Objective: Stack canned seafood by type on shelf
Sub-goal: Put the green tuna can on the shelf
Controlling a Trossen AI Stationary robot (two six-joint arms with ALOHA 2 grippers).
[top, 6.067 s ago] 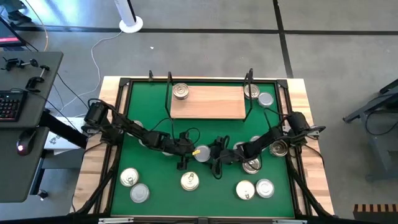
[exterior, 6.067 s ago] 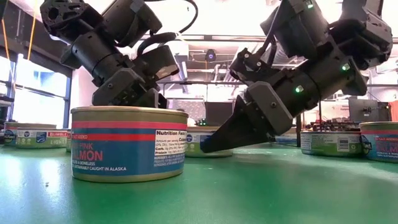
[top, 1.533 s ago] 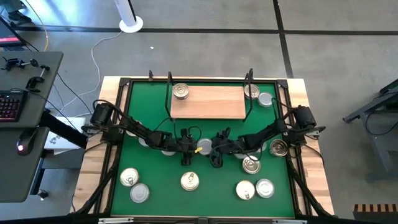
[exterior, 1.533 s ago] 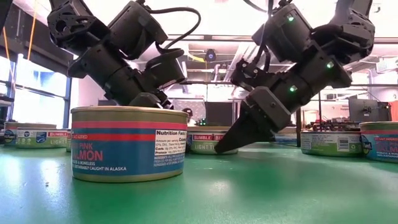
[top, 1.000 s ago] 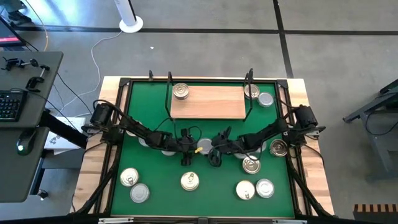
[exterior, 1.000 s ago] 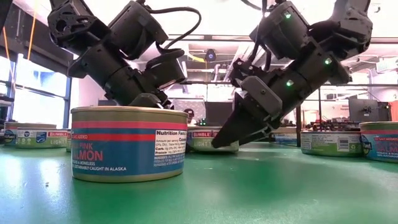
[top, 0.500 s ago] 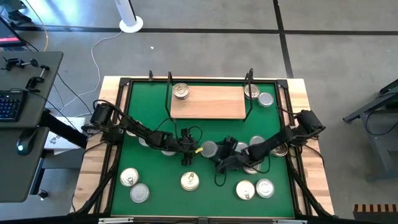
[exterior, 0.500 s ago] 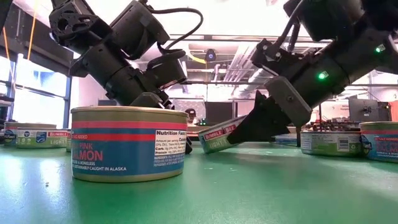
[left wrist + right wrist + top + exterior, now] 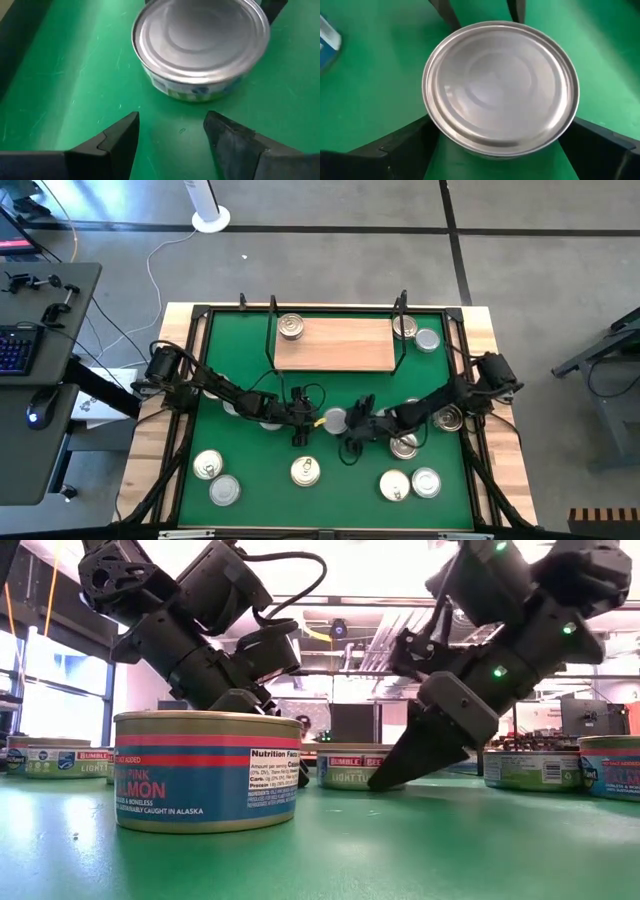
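A silver-lidded can stands flat on the green mat at mid-table, between my two grippers. My right gripper is open, and its fingers straddle this can from the table's right. My left gripper is open just left of the can, with only mat between its fingers. The shelf, a tan board with black uprights, lies at the far middle. A pull-tab can stands at its far left corner. My right gripper has one finger at the can's far side and the other finger at its near side, slanting down from the table's right. I cannot tell whether either finger touches the can's wall. The can sits flat on the mat.
Two cans stand right of the shelf. Several more lie along the near half of the mat: two near left, one near middle, a blue-and-pink salmon can, and others right. A black frame rims the mat.
My right gripper has swung out toward the table's near right and come back to the silver can. Half a second ago the can stood tipped up on one edge against that gripper; now it lies flat again, slightly farther right than before.
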